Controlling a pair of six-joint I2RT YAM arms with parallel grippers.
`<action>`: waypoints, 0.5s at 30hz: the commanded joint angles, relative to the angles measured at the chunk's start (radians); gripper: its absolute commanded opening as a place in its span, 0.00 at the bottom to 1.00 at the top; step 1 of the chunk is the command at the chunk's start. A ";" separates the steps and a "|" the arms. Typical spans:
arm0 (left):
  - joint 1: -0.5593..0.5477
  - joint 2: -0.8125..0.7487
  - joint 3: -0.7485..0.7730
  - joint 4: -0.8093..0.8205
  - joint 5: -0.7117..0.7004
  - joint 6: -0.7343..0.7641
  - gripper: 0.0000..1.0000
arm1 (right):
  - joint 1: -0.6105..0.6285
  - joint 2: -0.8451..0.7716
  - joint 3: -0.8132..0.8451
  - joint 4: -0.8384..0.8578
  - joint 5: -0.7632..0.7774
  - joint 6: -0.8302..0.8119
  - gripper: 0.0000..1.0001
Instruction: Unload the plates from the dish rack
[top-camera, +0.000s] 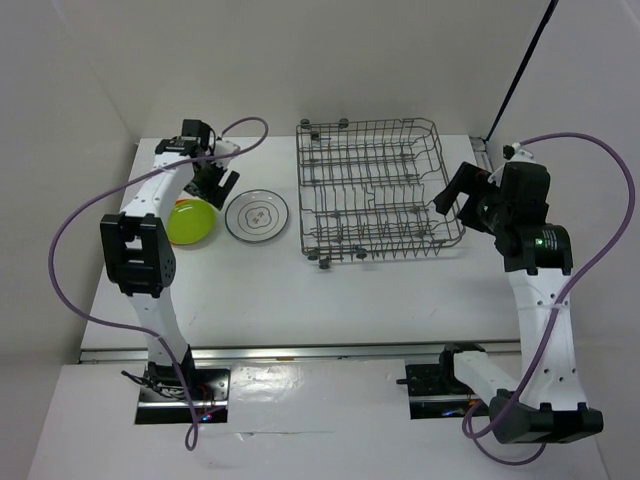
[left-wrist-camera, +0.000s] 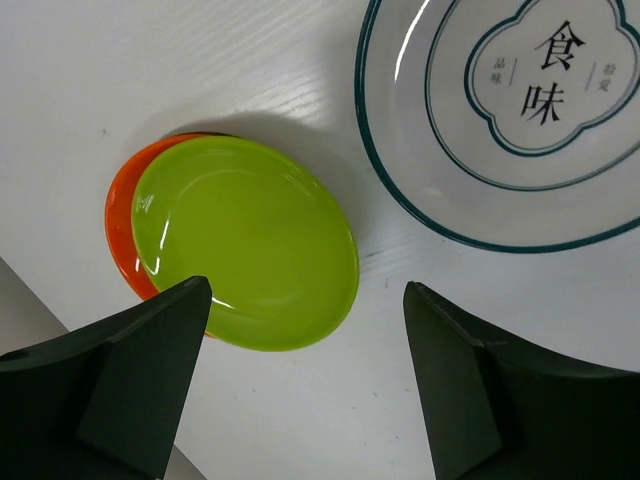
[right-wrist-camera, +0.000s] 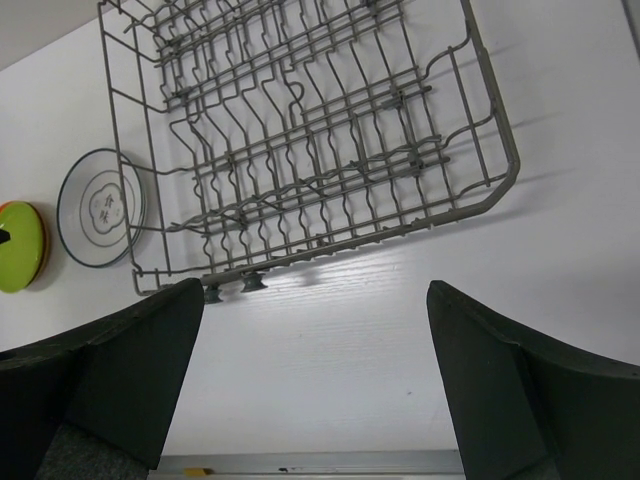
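Observation:
The grey wire dish rack (top-camera: 375, 190) stands at the back middle of the table; no plate shows in it. It also shows in the right wrist view (right-wrist-camera: 310, 130). A lime green plate (top-camera: 190, 222) lies on an orange plate (left-wrist-camera: 122, 235) at the left. A white plate with a dark rim and line drawing (top-camera: 257, 216) lies flat between them and the rack. My left gripper (top-camera: 215, 183) hovers open and empty just above the green plate (left-wrist-camera: 245, 255) and the white plate (left-wrist-camera: 510, 120). My right gripper (top-camera: 452, 197) is open and empty at the rack's right end. The patterned yellow-brown plate is not in view.
The rack's small wheels (right-wrist-camera: 230, 288) rest on the white table (top-camera: 330, 300). A purple cable (top-camera: 85, 215) loops off the left arm and another (top-camera: 610, 190) off the right arm. Walls close off the back and left.

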 joint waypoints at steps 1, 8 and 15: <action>-0.001 0.059 0.027 0.050 -0.105 0.001 0.92 | 0.009 -0.023 0.003 -0.022 0.049 -0.061 1.00; -0.001 0.081 -0.044 0.119 -0.192 -0.020 0.91 | 0.009 -0.032 0.044 -0.034 0.049 -0.090 1.00; -0.001 0.101 -0.044 0.083 -0.113 -0.039 0.91 | 0.009 -0.052 0.026 -0.034 0.058 -0.099 1.00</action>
